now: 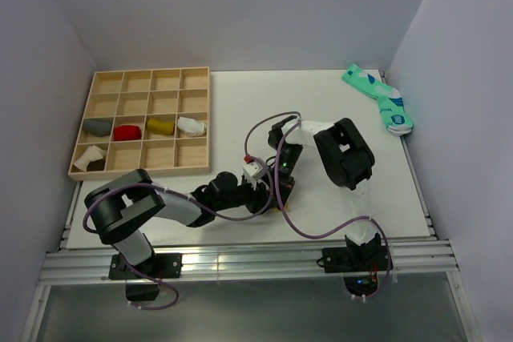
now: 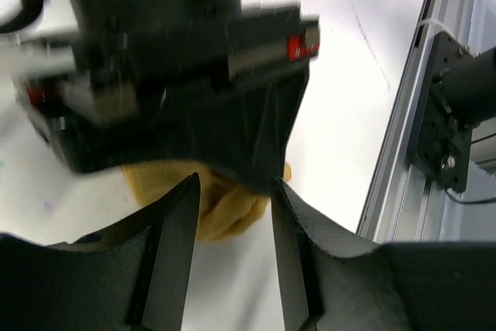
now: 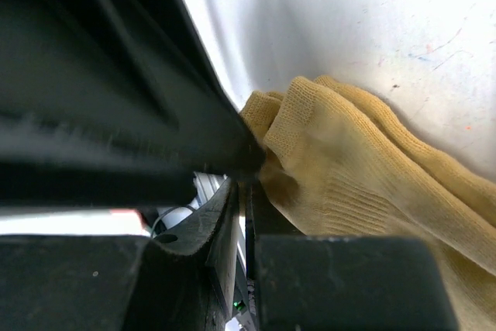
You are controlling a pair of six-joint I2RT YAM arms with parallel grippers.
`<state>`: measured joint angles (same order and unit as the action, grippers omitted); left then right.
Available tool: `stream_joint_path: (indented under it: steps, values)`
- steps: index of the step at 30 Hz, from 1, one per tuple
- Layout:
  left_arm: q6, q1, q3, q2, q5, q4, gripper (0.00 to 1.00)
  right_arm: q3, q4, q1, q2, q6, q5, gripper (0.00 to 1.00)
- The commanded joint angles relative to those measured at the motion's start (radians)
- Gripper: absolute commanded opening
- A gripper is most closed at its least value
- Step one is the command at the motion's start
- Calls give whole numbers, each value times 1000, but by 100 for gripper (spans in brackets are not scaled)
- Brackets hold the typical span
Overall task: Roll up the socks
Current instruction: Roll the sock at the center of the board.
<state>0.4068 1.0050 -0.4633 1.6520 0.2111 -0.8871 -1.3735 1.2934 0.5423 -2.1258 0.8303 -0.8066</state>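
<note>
The left gripper [image 2: 234,185] stands spread, its two fingers apart with nothing between them. The mustard-yellow sock [image 2: 225,211] lies bunched on the white table [image 1: 240,94] just beyond their tips, partly under a black housing that hangs over it. The right gripper [image 3: 244,184] is pressed together. The sock's ribbed cuff folds against its tip and runs off along the outer side of one finger, but whether a fold is nipped cannot be told. From above, both arms meet near the table's middle and cover the sock. A wooden compartment tray [image 1: 152,70] sits far left holding rolled socks [image 1: 127,131] — grey, red, mustard, white — and a teal patterned pair [image 1: 381,100] lies in the far right corner.
</note>
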Motion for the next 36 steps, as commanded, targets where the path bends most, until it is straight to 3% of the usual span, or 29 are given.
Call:
stream_joint_path:
  steps: [1, 24, 36]
  values:
    - [-49, 6, -64, 14, -3, 22, 47, -6, 47, -8, 24, 32, -23, 9]
    - [-10, -9, -64, 123, 126, -38, 48, -10, 57, -31, 17, 35, -37, 8]
    - [3, -9, -44, 117, 113, -56, 46, -3, 31, -39, 15, 13, -31, 7]
